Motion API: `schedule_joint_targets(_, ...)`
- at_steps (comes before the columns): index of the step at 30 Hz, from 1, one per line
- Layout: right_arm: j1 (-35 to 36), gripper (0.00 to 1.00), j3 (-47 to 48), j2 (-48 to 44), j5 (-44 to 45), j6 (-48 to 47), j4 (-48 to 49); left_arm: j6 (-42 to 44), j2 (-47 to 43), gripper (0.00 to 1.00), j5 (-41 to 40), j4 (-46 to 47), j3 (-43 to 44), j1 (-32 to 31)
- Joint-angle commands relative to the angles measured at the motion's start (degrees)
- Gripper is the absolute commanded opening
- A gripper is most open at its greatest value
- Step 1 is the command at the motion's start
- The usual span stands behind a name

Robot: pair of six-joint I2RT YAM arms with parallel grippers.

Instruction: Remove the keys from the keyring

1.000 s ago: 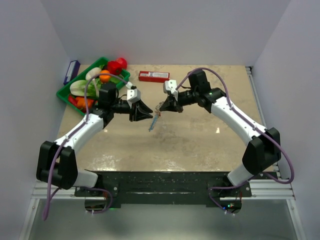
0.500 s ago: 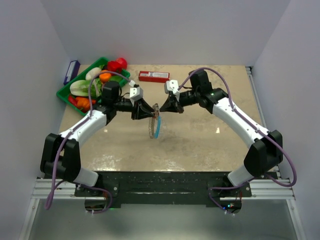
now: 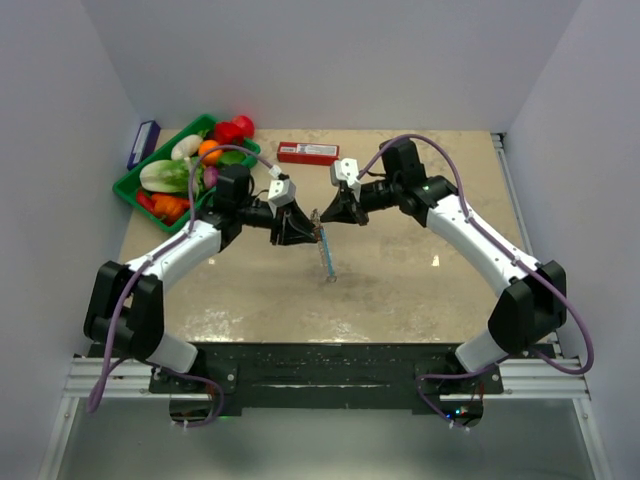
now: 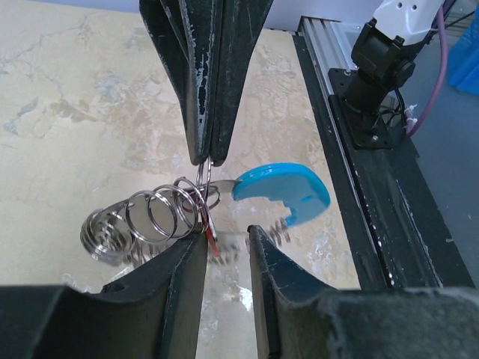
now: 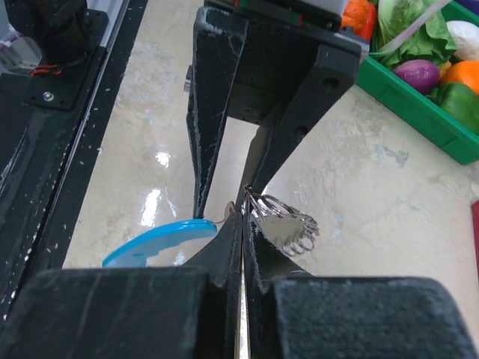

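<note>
Right gripper (image 5: 243,215) pinches keyring (image 4: 281,185) tight, frame centre; left gripper (image 4: 226,243) (jaws narrowly apart) should close squarely on red key (image 4: 212,244).

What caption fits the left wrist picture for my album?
Shut right pincer holds the blue keyring; open left pincer sits beside the silvery keys.

White arms (image 3: 175,255) — black joints (image 3: 120,312), purple cables (image 3: 425,140)

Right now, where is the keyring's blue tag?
Top view: the blue tag is mid-table on the keyring pinched by the right gripper, beside the left gripper; in the left wrist view, right of the keys.
</note>
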Motion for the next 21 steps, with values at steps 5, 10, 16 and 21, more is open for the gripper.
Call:
schedule_joint_targets(5,-0.32,0.0,0.1,-3.78,-1.81,0.48,2.51,-5.19,0.73,0.32,-5.05,8.91,0.59,-1.2)
schedule_joint_targets(10,-0.32,0.0,-0.25,-3.96,-1.37,0.13,2.51,-6.16,0.38,0.15,-6.73,10.14,-0.02,-1.2)
schedule_joint_targets(16,-0.41,0.0,-0.95,-4.14,-0.58,-0.31,2.69,-6.51,0.38,0.01,-7.52,10.32,-0.03,-1.2)
schedule_joint_targets(21,-0.49,0.0,-1.39,-4.05,0.82,-0.83,2.69,-5.11,-0.41,0.0,-8.05,8.31,0.41,-1.2)
